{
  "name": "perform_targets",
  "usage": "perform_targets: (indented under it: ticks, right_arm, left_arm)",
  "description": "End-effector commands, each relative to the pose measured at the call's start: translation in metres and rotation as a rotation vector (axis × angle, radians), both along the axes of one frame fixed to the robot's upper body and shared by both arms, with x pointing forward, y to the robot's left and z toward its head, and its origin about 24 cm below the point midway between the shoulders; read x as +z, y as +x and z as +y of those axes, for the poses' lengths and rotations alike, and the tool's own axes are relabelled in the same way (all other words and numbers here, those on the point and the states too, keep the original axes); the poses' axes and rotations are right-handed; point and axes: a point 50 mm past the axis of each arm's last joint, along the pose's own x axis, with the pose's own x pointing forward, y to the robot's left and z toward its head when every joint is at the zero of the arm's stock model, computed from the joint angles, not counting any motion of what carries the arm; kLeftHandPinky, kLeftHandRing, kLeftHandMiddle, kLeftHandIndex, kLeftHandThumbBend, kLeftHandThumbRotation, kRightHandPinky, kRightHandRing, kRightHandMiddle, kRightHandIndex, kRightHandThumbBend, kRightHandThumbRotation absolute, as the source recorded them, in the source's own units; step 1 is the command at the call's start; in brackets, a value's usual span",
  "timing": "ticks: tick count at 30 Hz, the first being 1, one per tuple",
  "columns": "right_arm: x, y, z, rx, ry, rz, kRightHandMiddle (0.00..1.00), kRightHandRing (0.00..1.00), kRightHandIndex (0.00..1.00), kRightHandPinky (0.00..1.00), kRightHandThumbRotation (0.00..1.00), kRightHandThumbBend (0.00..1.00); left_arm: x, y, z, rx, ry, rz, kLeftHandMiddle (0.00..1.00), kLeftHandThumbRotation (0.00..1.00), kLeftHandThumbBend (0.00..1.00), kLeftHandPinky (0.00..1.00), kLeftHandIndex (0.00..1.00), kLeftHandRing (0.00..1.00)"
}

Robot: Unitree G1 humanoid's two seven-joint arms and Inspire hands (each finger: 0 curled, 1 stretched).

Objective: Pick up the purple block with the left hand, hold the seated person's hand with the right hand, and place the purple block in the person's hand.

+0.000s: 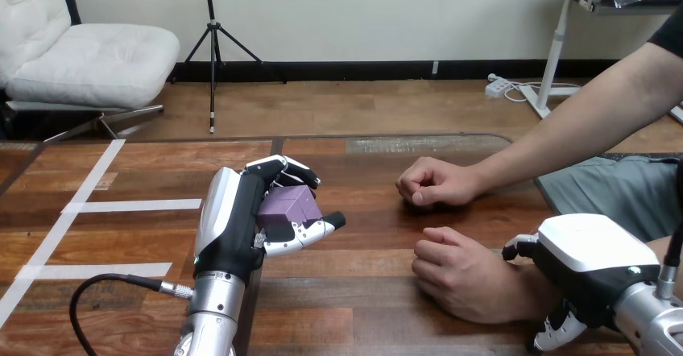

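Left robot hand (242, 227) grips the purple block (288, 204), fingers curled round it. To its right the person's nearer hand (459, 279) lies fisted (right robot hand (594, 269) is open at its wrist). Released there, the block could drop onto the table (362, 312).

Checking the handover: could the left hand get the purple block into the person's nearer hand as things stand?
Probably not yet. Bare table lies between the left hand, shut on the purple block, and the person's nearer hand, but that hand lies knuckles up with fingers curled, offering no palm.
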Motion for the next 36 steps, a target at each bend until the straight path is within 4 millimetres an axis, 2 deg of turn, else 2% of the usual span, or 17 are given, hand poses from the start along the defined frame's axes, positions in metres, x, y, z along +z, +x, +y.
perform_targets:
  ticks: [1,36]
  right_arm:
    - [0.0182,0.0143,-0.0001,-0.005,-0.035,-0.069,0.85,0.85,0.82,0.83,0.11,0.81]
    - [0.0142,0.0184,0.0011,-0.102,-0.098,-0.011,0.80,0.79,0.78,0.77,0.08,0.77]
  left_arm:
    - [0.0248,0.0095,-0.0038,-0.021,-0.027,-0.114,0.49,0.00,0.71,0.37,0.50,0.42]
    - [0.0291,0.0063,-0.0031,-0.031,-0.029,-0.139,0.48,0.00,0.71,0.35,0.50,0.42]
